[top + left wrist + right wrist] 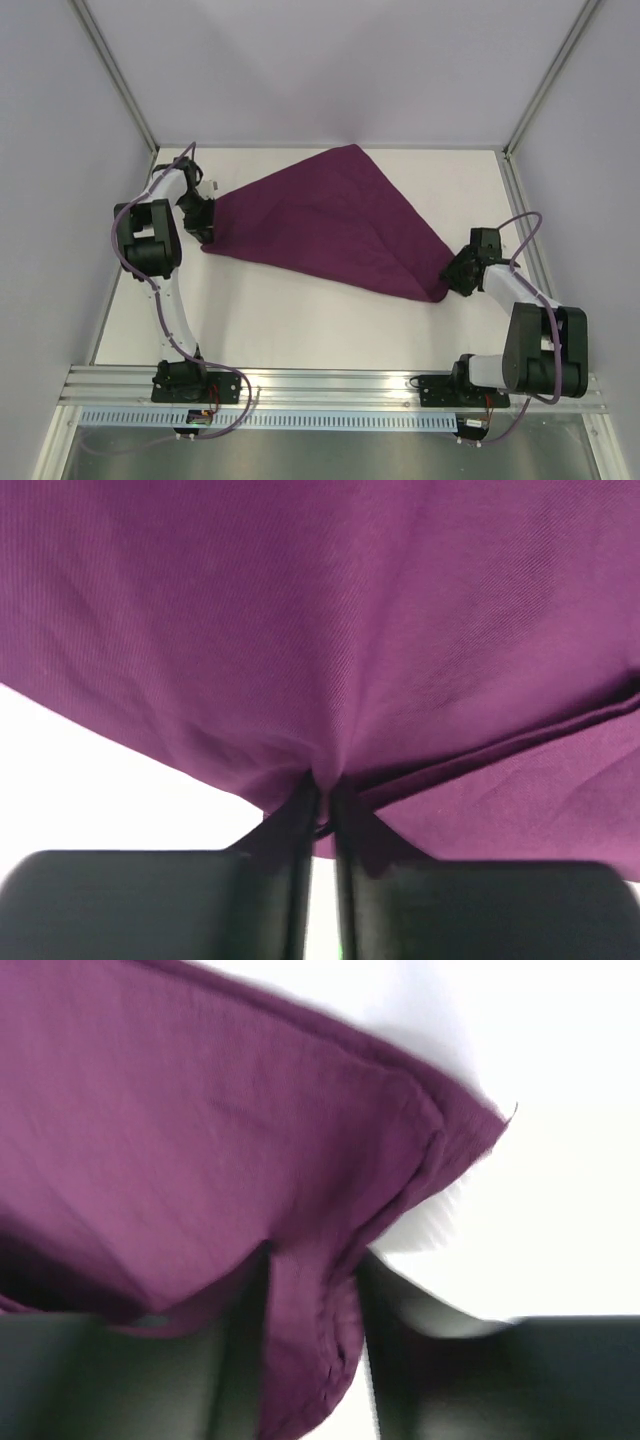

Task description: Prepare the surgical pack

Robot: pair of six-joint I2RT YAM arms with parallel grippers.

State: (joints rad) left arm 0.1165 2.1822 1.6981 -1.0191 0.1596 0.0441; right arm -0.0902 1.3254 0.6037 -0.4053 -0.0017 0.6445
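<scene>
White desk [330, 330] carries the purple sheet [330, 225], folded into a triangle across the middle. Left claw [203, 232], at nine o'clock, is pinched tight on one corner; right claw [452, 275], at four o'clock, is closing on the opposite corner, probably to stretch it flat.

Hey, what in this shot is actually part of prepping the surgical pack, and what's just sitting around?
Part of the job: purple sheet, pinched at one end by the left gripper, with the right gripper closing on the other.
Just there: white table, metal rail at its near edge.
</scene>
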